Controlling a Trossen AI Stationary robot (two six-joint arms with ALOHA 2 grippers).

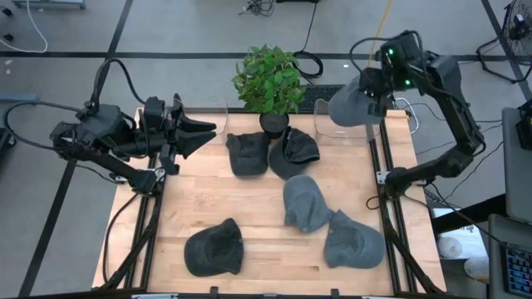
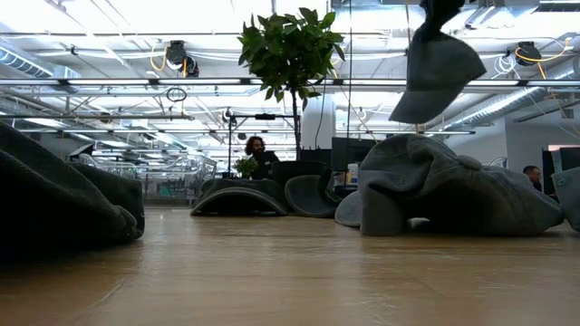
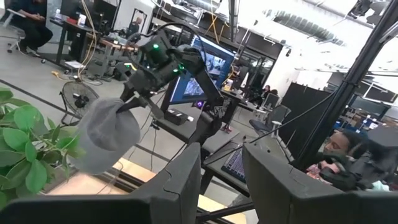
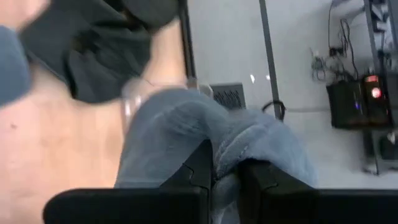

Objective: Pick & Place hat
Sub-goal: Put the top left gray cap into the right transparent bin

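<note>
A light grey-blue hat (image 1: 352, 106) hangs from my right gripper (image 4: 225, 163), which is shut on it above the table's far right corner. In the low view the hat (image 2: 437, 74) hangs well above the tabletop. Several other hats lie on the table: two dark ones (image 1: 247, 154) (image 1: 293, 152) near the plant, two grey ones (image 1: 305, 202) (image 1: 353, 240) at right, and a dark one (image 1: 214, 247) at the near edge. My left gripper (image 1: 198, 133) waits open at the far left, pointing toward the table's right. My right gripper pinches a bunched fold of the grey-blue hat's cloth (image 4: 231, 144) between its two fingers (image 4: 200, 169). It comes from above, pointing down. The hat is lifted clear and hangs slack below the fingers; which part of the hat the fold belongs to, I cannot tell.
A potted plant (image 1: 270, 79) stands at the middle of the far edge. Clear curved stands (image 1: 322, 116) (image 1: 228, 116) sit on either side of it. Black rails (image 1: 386, 191) run along the table's left and right sides. Bare wood (image 1: 224, 195) lies left of centre.
</note>
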